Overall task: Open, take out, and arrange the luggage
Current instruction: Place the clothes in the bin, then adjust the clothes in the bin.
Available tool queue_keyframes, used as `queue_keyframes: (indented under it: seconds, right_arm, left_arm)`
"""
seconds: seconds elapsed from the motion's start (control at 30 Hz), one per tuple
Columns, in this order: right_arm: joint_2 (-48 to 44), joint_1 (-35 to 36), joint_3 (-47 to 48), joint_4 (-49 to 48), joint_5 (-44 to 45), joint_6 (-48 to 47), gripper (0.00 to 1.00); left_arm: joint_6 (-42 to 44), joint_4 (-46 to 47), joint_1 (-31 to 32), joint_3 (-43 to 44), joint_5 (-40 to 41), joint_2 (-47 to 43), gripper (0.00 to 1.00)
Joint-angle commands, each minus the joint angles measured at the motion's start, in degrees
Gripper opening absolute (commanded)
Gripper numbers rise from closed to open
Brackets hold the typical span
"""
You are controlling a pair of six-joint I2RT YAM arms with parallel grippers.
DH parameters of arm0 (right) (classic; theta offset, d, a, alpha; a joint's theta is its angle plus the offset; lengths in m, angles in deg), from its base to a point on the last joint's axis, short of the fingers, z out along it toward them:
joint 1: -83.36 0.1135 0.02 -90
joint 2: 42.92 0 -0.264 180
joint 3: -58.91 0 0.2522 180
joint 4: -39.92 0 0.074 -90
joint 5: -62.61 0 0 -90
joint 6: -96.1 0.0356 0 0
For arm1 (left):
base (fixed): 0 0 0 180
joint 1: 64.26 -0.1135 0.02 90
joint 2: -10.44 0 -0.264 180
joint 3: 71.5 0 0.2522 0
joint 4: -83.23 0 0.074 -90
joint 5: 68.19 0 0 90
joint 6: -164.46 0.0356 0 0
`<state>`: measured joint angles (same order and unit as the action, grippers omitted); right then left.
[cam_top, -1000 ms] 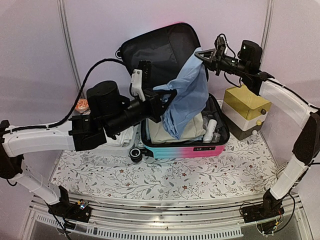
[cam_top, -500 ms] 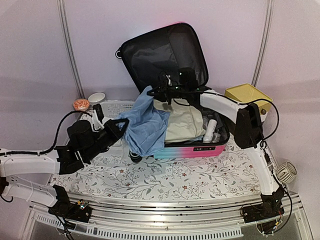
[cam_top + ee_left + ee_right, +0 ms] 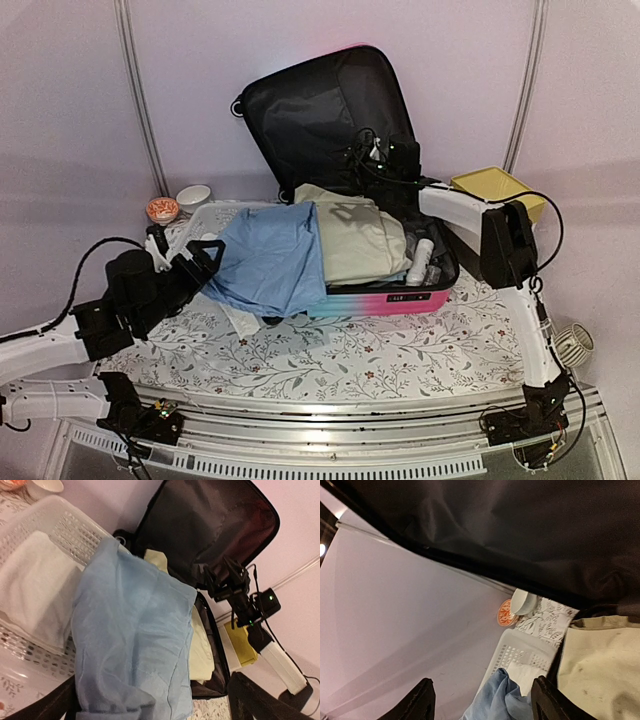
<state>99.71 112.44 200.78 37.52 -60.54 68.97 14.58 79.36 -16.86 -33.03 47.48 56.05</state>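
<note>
While one luggage (image 3: 370, 298) lies open | one blue cloth (image 3: 265, 260) | one basket (image 3: 60, 530)

Both arms: white link shells, blk joint housings.
L arm (image 3: 45, 345): fat blk motor block behind gripper, blk cable (image 3: 110, 239) arcing off it.
R arm (image 3: 455, 205): blk elbow block, thin cable loop (image 3: 560, 232) beside it, green LED (image 3: 270, 598) lit just behind gripper.
L gripper (image 3: 185, 255), R gripper (image 3: 368, 150): matte blk angular fingers (image 3: 420, 702).
Bases (image 3: 140, 420): blk mounts, loose wiring.
</note>
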Motion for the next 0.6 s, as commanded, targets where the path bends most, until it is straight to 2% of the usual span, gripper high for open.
queue_keyframes:
  seconds: [0.0,0.2,0.3,0.4,0.5,0.57]
  right_arm:
    - [-12.7,-0.7,-10.8,-2.1,3.9,-5.2,0.67]
    - [-23.8,-3.1,-24.9,-0.6,2.6,-9.8,0.64]
    - [-28.2,-3.6,-28.1,2.0,2.6,-12.4,0.63]
    - [-30.3,-3.7,-28.5,6.4,2.0,-15.2,0.62]
    - [-31.2,-3.7,-27.1,12.2,0.2,-17.9,0.59]
    - [-32.0,-3.7,-26.9,15.3,-0.3,-19.6,0.59]
  left_arm:
    - [5.7,-19.2,-6.4,8.1,-0.3,-4.4,0.98]
    - [15.6,-35.3,-23.4,20.2,-17.8,2.1,0.98]
    - [17.7,-39.1,-26.4,22.4,-21.1,4.8,0.98]
    - [20.2,-36.4,-29.5,20.7,-25.4,6.7,0.97]
    - [23.7,-32.9,-34.4,21.2,-34.1,13.1,0.82]
    - [26.4,-33.0,-36.4,23.1,-36.5,18.1,0.67]
